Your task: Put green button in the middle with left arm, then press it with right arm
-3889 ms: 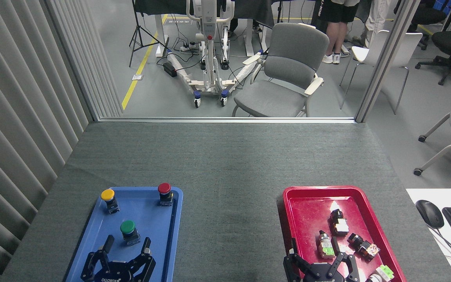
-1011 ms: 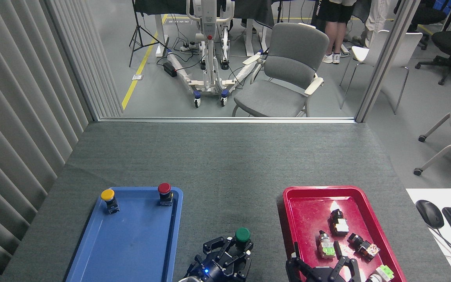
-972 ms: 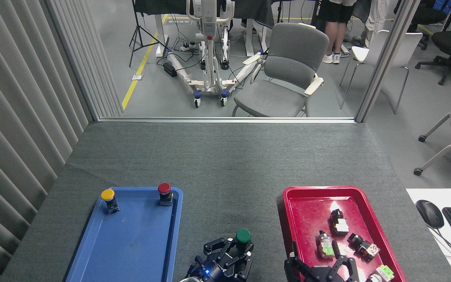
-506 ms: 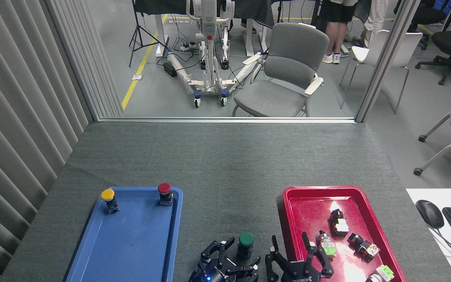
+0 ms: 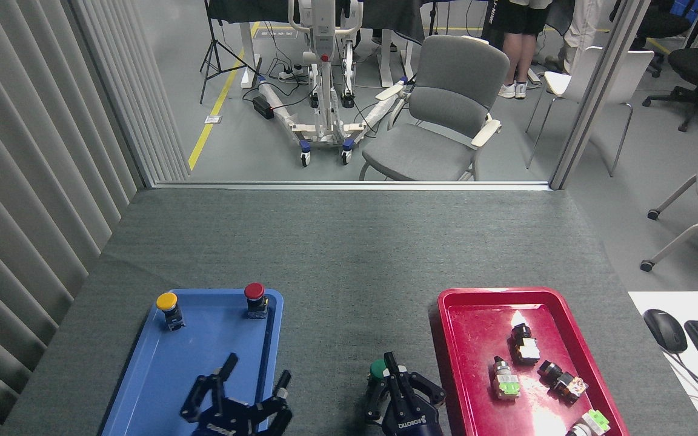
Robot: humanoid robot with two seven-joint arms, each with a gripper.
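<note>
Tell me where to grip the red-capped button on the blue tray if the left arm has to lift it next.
Grip the red-capped button by its dark body under the cap, coming from above with the fingers straddling it. It stands upright at the blue tray's far right corner, so the wide cap should stop it slipping down. The tray rim sits close, so mind finger clearance. The left gripper is open.

The right arm's gripper [image 5: 398, 387] is covering most of the green button [image 5: 377, 369], hiding any contact. The bottom edge is cutting off both arms and the pale-green switch [image 5: 591, 422].
</note>
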